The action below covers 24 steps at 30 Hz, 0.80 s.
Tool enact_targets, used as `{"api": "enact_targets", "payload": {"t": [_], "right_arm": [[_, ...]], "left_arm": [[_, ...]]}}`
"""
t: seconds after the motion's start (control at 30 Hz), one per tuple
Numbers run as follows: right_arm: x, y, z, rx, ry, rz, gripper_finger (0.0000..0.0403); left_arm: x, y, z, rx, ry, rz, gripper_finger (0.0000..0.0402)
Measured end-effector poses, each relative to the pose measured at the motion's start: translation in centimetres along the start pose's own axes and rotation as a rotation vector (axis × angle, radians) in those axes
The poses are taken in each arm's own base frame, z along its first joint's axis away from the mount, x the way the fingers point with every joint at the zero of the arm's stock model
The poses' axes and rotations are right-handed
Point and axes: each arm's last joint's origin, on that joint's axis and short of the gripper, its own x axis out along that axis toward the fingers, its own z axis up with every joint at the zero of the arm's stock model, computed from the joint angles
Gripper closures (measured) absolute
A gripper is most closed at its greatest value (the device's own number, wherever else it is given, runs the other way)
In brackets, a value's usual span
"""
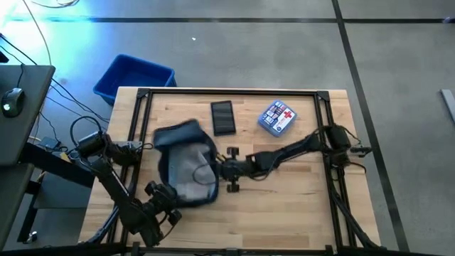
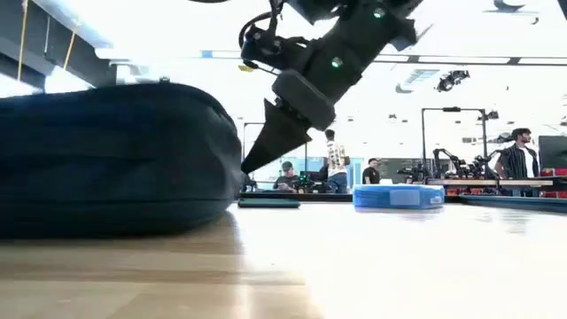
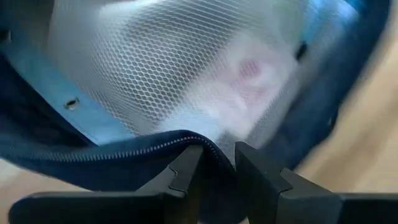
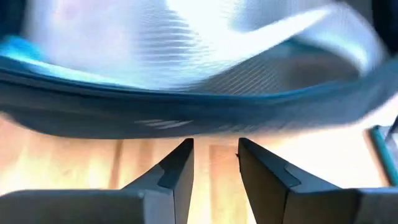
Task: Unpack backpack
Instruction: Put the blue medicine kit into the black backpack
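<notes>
The dark navy backpack lies on the wooden table, left of centre, its mouth open and pale grey lining showing. In the low view the backpack is a bulging dark mound resting on its side. My left gripper is at the bag's near edge, shut on its rim. My right gripper slants down at the bag's right side. Its fingers stand a little apart over bare wood, just short of the backpack's rim. Its tip is close beside the bag's wall. My left gripper pinches the zippered rim of the backpack's opening between its two fingers. It comes slanting down from the table's near side. The rim runs across the fingers, and the mesh pocket inside shows beyond it. The bag's body stays on the table.
A flat black item and a small blue pouch with a red cross lie at the far side of the table. A bright blue plastic bin stands off the far left corner. People and other benches show in the room behind.
</notes>
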Motion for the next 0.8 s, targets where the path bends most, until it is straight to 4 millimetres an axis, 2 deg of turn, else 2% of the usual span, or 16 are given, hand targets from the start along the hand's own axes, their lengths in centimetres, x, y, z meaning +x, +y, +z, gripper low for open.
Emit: {"api": "enact_targets", "payload": {"t": [0.17, 0.33, 0.6, 0.8], "right_arm": [[-3.5, -1.5, 1.0, 0.052, 0.106, -0.031, 0.0293], [-8.3, -2.5, 0.5, 0.119, 0.233, -0.066, 0.0293], [-14.8, -7.7, -3.0, 0.237, 0.558, -0.436, 0.0292], [-17.0, -12.2, -6.8, 0.381, 0.6, -0.612, 0.0292]], "left_arm": [[-0.1, 0.9, 0.3, 0.03, -0.029, 0.076, 0.0323], [0.1, 0.8, 0.4, 0.067, -0.026, 0.076, 0.0282], [-0.6, 0.0, 0.4, 0.087, 0.042, 0.017, 0.0192], [-3.2, -1.7, 2.5, 0.087, 0.016, -0.074, 0.0176]]}}
